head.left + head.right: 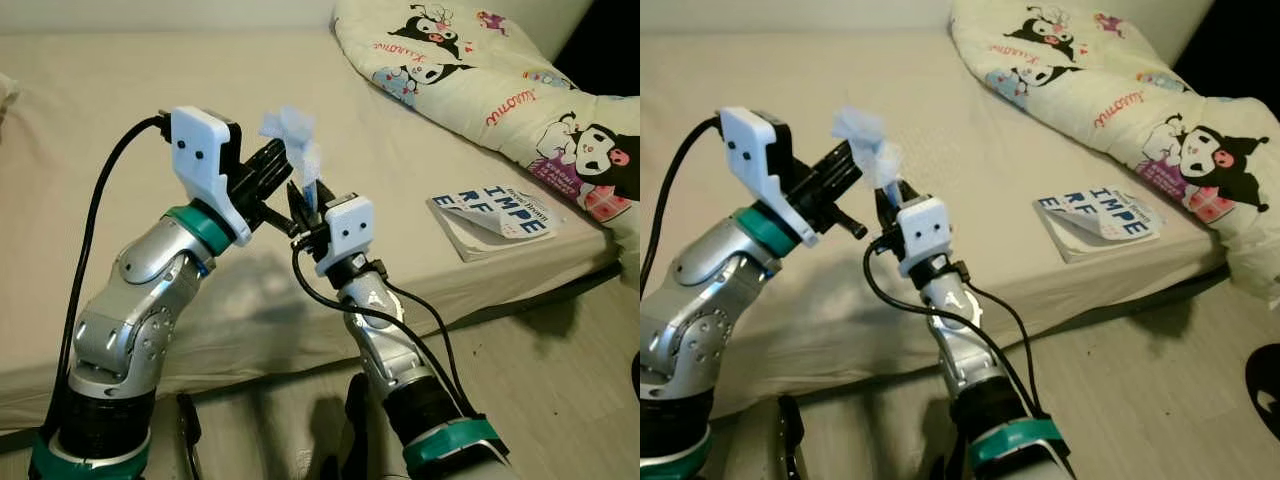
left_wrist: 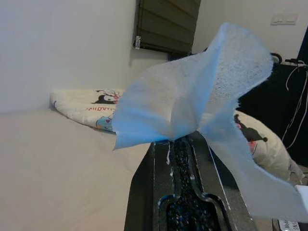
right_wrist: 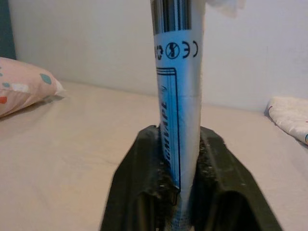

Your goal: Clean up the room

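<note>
- The right gripper (image 1: 305,200) is raised above the near edge of the bed (image 1: 120,90), its black fingers (image 3: 139,178) pressed on either side of a slim tube-shaped vape, held upright
- The vape is pale blue-white with dark blue print, a barcode at its upper end and a row of small round symbols beneath it
- The left gripper (image 1: 283,160) meets it from the robot's left, its fingers (image 2: 185,192) closed together on a white wipe (image 2: 192,96) at the top of the vape
- The wipe is thin and faintly bluish, fanning out above the fingers in crumpled folds with one long flap hanging to the side
- On the bed to the right lies a paperback book (image 1: 495,220) with a curled cover, just beside a cream quilt (image 1: 470,60) printed with cartoon characters
</note>
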Tool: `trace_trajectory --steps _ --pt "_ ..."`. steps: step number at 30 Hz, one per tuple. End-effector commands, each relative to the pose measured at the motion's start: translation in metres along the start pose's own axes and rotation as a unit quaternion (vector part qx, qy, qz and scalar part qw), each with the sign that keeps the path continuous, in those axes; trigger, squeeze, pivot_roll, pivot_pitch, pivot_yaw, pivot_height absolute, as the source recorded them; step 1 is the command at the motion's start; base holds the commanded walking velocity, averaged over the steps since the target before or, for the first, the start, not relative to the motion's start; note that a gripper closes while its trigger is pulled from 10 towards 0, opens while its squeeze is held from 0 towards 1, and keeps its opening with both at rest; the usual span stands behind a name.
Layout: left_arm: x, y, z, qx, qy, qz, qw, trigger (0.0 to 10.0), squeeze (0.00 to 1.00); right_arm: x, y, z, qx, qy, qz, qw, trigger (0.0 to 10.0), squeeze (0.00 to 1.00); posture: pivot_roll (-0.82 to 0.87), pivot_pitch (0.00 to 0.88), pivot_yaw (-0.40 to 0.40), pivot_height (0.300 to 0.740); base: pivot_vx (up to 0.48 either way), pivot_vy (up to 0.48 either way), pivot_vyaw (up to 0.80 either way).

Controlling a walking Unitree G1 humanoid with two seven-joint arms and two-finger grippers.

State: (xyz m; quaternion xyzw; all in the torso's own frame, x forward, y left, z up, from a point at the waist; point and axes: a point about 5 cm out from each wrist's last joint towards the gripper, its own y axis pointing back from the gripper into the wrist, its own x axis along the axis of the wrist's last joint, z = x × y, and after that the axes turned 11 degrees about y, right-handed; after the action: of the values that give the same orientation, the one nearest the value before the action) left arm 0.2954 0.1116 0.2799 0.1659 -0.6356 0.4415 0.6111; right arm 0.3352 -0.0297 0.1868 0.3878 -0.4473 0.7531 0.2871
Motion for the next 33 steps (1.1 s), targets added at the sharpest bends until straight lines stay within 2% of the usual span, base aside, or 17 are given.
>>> trace_trajectory --steps 1,7,11,14,15,17,18,19,22,23,24,25,26,27,30,31,33 --pt "-0.008 0.004 -0.003 0.014 -0.002 -0.009 1.000 0.0 0.00 -0.008 0.007 -0.001 -0.002 -0.006 -0.016 1.000 0.0 0.00 0.09 0.086 -0.038 0.493 0.000 0.000 0.00" --pt "-0.014 0.008 -0.007 0.030 0.003 -0.014 0.999 0.0 0.00 -0.014 0.013 0.001 0.003 -0.002 -0.027 1.000 0.0 0.00 0.09 0.086 -0.038 0.493 0.000 0.000 0.00" --pt "-0.015 0.009 -0.010 0.043 0.020 -0.006 0.999 0.0 0.00 -0.026 0.026 0.002 0.015 0.007 -0.054 0.998 0.0 0.00 0.10 0.085 -0.047 0.493 0.000 0.000 0.00" --pt "-0.010 0.013 -0.018 0.069 0.018 0.008 0.997 0.0 0.00 -0.047 0.049 0.013 0.006 0.022 -0.106 0.994 0.0 0.00 0.10 0.088 -0.055 0.493 0.000 0.000 0.00" --pt "-0.010 0.013 -0.018 0.069 0.018 0.008 0.997 0.0 0.00 -0.047 0.049 0.013 0.006 0.022 -0.106 0.994 0.0 0.00 0.10 0.088 -0.055 0.493 0.000 0.000 0.00" --pt "-0.018 0.027 -0.030 0.102 -0.011 -0.015 0.995 0.0 0.00 -0.060 0.071 0.034 -0.034 0.024 -0.147 0.988 0.0 0.00 0.11 0.087 -0.058 0.493 0.000 0.000 0.00" --pt "-0.018 0.027 -0.030 0.102 -0.011 -0.015 0.995 0.0 0.00 -0.060 0.071 0.034 -0.034 0.024 -0.147 0.988 0.0 0.00 0.11 0.087 -0.058 0.493 0.000 0.000 0.00" --pt "-0.023 0.034 -0.035 0.117 -0.022 -0.027 0.993 0.0 0.00 -0.064 0.080 0.043 -0.050 0.024 -0.161 0.985 0.0 0.00 0.11 0.087 -0.058 0.493 0.000 0.000 0.00" --pt "-0.032 0.043 -0.041 0.137 -0.032 -0.043 0.989 0.0 0.00 -0.066 0.088 0.049 -0.063 0.019 -0.171 0.983 0.0 0.00 0.10 0.080 -0.061 0.493 0.000 0.000 0.00" --pt "-0.049 0.056 -0.049 0.171 -0.042 -0.070 0.982 0.0 0.00 -0.067 0.097 0.055 -0.076 -0.007 -0.180 0.981 10.0 0.00 0.10 0.063 -0.063 0.493 0.000 0.000 0.00" --pt "-0.049 0.056 -0.049 0.171 -0.042 -0.070 0.982 0.0 0.00 -0.067 0.097 0.055 -0.076 -0.007 -0.180 0.981 10.0 0.00 0.10 0.063 -0.063 0.493 0.000 0.000 0.00" --pt "-0.066 0.069 -0.056 0.202 -0.044 -0.095 0.974 0.0 0.00 -0.069 0.104 0.057 -0.087 -0.038 -0.187 0.978 10.0 0.00 0.09 0.048 -0.064 0.493 0.000 0.000 0.00" --pt "-0.084 0.080 -0.059 0.227 -0.038 -0.123 0.965 10.0 0.00 -0.070 0.109 0.058 -0.101 -0.070 -0.195 0.973 10.0 0.00 0.09 0.040 -0.065 0.493 0.000 0.000 0.00" --pt "-0.098 0.088 -0.059 0.247 -0.025 -0.140 0.959 10.0 0.00 -0.071 0.112 0.058 -0.114 -0.105 -0.202 0.967 10.0 0.00 0.09 0.035 -0.066 0.493 0.000 0.000 0.00" --pt "-0.107 0.092 -0.057 0.259 -0.012 -0.146 0.955 10.0 0.00 -0.072 0.112 0.057 -0.124 -0.124 -0.205 0.963 10.0 0.00 0.09 0.021 -0.069 0.493 0.000 0.000 0.00" --pt "-0.113 0.094 -0.056 0.278 0.003 -0.142 0.950 10.0 0.00 -0.073 0.112 0.058 -0.142 -0.143 -0.204 0.958 10.0 0.00 0.09 0.007 -0.071 0.493 0.000 0.000 0.00" --pt "-0.113 0.094 -0.056 0.278 0.003 -0.142 0.950 10.0 0.00 -0.073 0.112 0.058 -0.142 -0.143 -0.204 0.958 10.0 0.00 0.09 0.007 -0.071 0.493 0.000 0.000 0.00"
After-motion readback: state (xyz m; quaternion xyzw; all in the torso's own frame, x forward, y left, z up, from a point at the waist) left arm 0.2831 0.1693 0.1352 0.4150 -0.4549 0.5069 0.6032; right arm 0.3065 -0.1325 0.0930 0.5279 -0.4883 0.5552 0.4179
